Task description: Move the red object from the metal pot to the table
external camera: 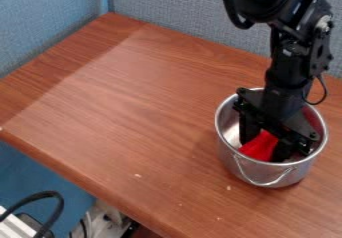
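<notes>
Step in hand: the grasp. Your tool point(273, 139) is down inside the metal pot point(270, 169), lower right of frame, fingers either side of the red object point(259, 145); I cannot tell if they pinch it (rim hides contact). Next: confirm grip, lift clear, cross to the surface point(120, 87). Count: 1 block, 1 pot, 1 tool.

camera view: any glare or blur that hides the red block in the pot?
Camera view: soft and low-resolution throughout, edges fuzzy. The shiny round steel pot shows bright glare on its inner left wall. The reddish-brown wood-grain table has a broad pale sheen at upper left. The small red block stays visible, though the black pincer partly covers it and casts the pot's interior dark.
</notes>
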Controlling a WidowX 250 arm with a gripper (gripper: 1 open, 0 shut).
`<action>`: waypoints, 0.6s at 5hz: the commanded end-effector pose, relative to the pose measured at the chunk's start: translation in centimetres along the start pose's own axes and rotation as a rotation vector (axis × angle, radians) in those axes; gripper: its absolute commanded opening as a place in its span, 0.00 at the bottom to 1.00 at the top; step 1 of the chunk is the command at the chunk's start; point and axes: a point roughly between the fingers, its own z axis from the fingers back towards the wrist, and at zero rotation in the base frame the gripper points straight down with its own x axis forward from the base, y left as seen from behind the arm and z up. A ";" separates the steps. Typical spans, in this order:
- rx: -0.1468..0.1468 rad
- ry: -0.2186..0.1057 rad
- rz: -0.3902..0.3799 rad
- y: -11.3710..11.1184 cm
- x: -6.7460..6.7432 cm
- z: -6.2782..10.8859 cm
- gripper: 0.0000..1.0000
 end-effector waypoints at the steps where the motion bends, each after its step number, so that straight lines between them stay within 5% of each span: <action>1: -0.003 -0.013 -0.002 -0.1 0.1 0.2 0.00; 3: -0.007 -0.011 0.004 0.0 0.1 0.0 0.00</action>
